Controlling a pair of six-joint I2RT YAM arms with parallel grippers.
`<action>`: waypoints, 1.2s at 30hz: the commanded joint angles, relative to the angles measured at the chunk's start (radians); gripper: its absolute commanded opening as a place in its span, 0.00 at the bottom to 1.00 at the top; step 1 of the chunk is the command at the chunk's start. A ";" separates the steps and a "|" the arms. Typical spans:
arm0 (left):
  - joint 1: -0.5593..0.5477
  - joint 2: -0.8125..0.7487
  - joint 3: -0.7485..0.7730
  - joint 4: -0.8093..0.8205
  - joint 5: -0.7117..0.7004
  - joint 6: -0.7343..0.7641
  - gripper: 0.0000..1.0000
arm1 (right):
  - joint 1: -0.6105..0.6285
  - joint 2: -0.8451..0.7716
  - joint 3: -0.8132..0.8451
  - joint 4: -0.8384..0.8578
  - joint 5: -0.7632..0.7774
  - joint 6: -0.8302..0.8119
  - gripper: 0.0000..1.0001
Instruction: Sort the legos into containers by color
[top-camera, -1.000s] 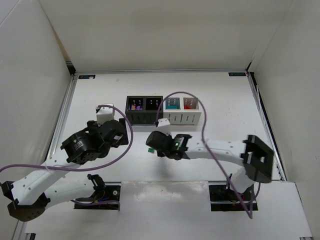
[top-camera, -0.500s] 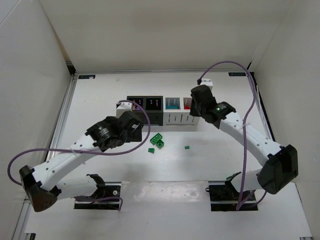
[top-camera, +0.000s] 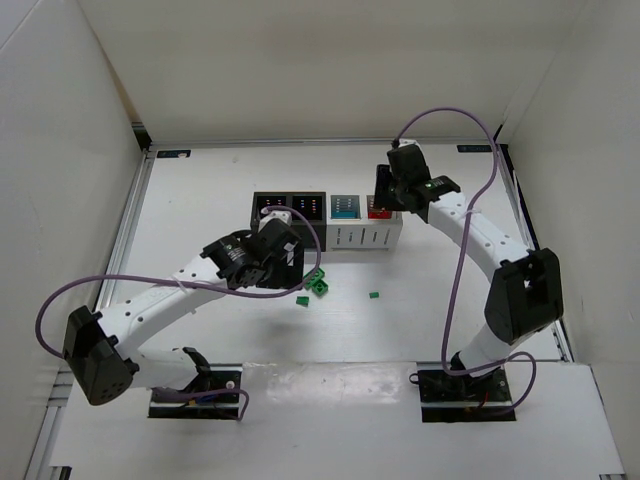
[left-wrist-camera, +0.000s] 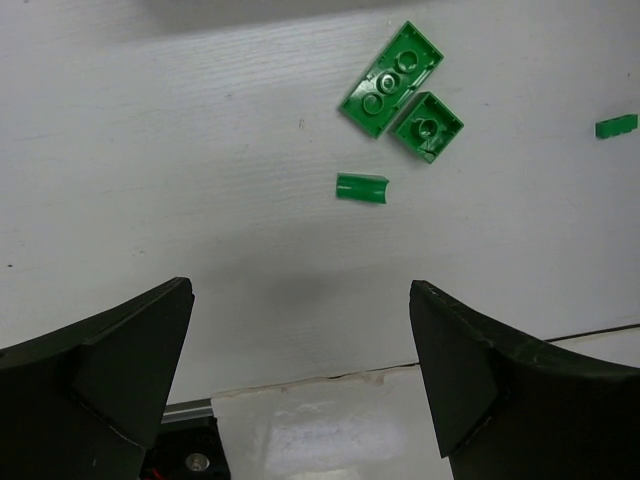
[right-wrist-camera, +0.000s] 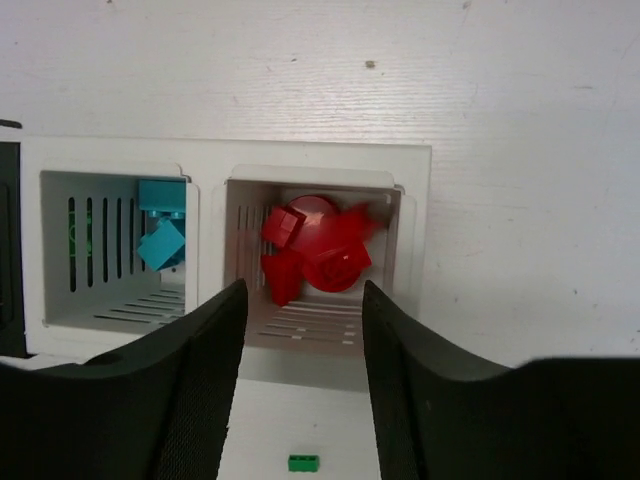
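The containers (top-camera: 365, 240) stand in a row on the tabletop (top-camera: 200, 200), midway between its left and right edges and nearer its far edge than its near one. The right gripper (right-wrist-camera: 302, 300) hangs over the white bin at the right end of the row, its jaws parted with nothing between them. Red legos (right-wrist-camera: 315, 245) lie heaped in that bin, and teal legos (right-wrist-camera: 160, 225) in the white bin just left of it. The left gripper (left-wrist-camera: 300, 290) hovers just in front of the black bins at the row's left end, jaws spread wide and empty. Green legos (left-wrist-camera: 392, 79) lie loose on the tabletop in front of the row, towards the middle: a longer plate just beside a small square one, a small piece near them, and another well apart to the right.
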 joint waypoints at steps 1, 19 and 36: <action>0.005 0.001 -0.033 0.041 0.068 0.008 1.00 | 0.026 -0.047 0.036 0.012 -0.016 -0.037 0.59; -0.015 0.173 -0.188 0.284 0.180 0.027 0.91 | 0.142 -0.516 -0.263 -0.100 0.181 0.063 0.72; -0.019 0.402 -0.158 0.403 0.208 0.026 0.70 | 0.118 -0.711 -0.355 -0.209 0.224 0.128 0.72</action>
